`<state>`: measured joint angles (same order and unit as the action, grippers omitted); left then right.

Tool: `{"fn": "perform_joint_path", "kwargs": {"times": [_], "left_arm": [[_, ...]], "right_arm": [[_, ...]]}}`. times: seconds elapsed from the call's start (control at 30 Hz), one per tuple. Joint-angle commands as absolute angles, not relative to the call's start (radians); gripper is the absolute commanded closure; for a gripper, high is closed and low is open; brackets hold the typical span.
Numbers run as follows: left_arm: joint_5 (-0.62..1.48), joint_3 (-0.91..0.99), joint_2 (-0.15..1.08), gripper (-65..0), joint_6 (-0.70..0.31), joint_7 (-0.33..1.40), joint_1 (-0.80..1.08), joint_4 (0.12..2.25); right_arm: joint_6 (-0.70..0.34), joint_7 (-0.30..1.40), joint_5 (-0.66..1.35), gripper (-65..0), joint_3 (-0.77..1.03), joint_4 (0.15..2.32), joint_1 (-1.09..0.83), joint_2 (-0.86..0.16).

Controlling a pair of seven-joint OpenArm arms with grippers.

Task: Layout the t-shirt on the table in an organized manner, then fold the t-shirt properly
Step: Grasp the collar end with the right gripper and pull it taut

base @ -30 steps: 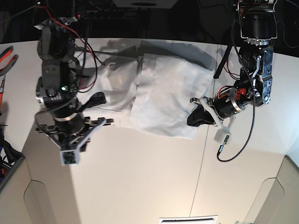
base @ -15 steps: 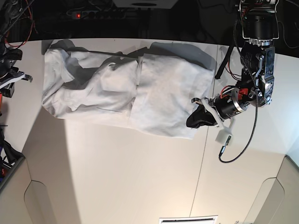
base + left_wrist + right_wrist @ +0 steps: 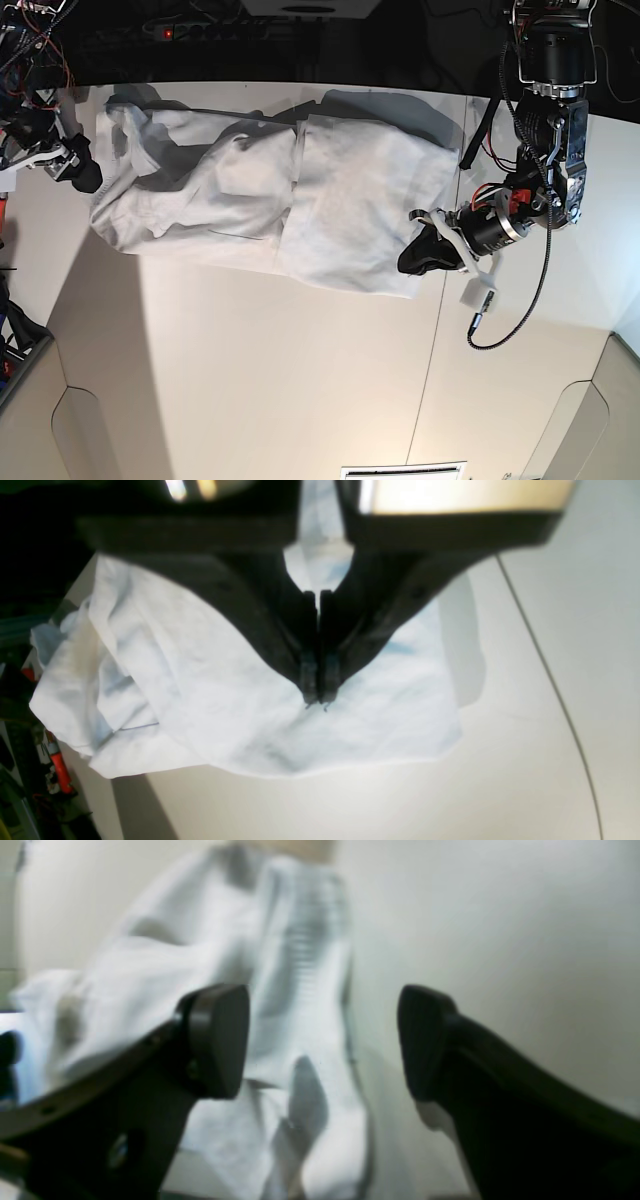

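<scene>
The plain white, wrinkled cotton t-shirt (image 3: 270, 205) lies in a long band across the far half of the wide matte white table (image 3: 300, 390), its long axis running roughly parallel to the table's far edge. Its bunched, rumpled end reaches toward the far corner on the base view's left; its flatter, folded end stops just short of the thin dark seam line (image 3: 440, 300) that crosses the tabletop.

The left gripper (image 3: 418, 256) sits at that flatter end, over the corner of the cloth nearest the seam. In the left wrist view its jaws are closed together with the tips above the fabric (image 3: 320, 695).

The right gripper (image 3: 82, 172) is at the opposite, bunched end, by the table's side edge. Its fingers (image 3: 215, 1040) stand wide apart and hold nothing, with the cloth lying ahead of and between them.

So each arm commands one end of the long axis. Spreading the shirt likely turns on the right gripper closing on the bunched end directly before it.
</scene>
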<state>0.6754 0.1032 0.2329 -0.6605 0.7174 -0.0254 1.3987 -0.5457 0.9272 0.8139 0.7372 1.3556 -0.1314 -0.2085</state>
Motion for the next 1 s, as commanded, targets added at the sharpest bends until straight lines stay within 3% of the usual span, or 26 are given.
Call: {"fn": "perform_joint_path", "kwargs": {"times": [0.0,0.2,0.4,0.57,0.97], "left_arm": [[0.699,0.106,0.241,0.0,-0.678,0.699,-0.042,1.417],[0.699,0.106,0.241,0.0,-0.678,0.699,-0.042,1.417],[0.699,0.106,0.241,0.0,-0.678,0.699,-0.042,1.417],[0.691,0.106,0.241,0.0,-0.678,0.7,-0.042,1.417],[0.691,0.106,0.241,0.0,-0.678,0.7,-0.041,1.417]], "right_arm": [[-0.564,0.929,0.855,-44.7,0.741,1.37,-0.122,-0.227],[-0.574,0.952,0.905,-44.7,0.693,1.37,-0.122,-0.227],[-0.57,0.925,0.815,-44.7,0.582,1.357,-0.122,-0.227],[-0.542,0.835,0.721,-44.5,0.601,1.357,-0.122,-0.228],[-0.547,0.818,0.725,-44.5,0.623,1.404,-0.122,-0.227]]}}
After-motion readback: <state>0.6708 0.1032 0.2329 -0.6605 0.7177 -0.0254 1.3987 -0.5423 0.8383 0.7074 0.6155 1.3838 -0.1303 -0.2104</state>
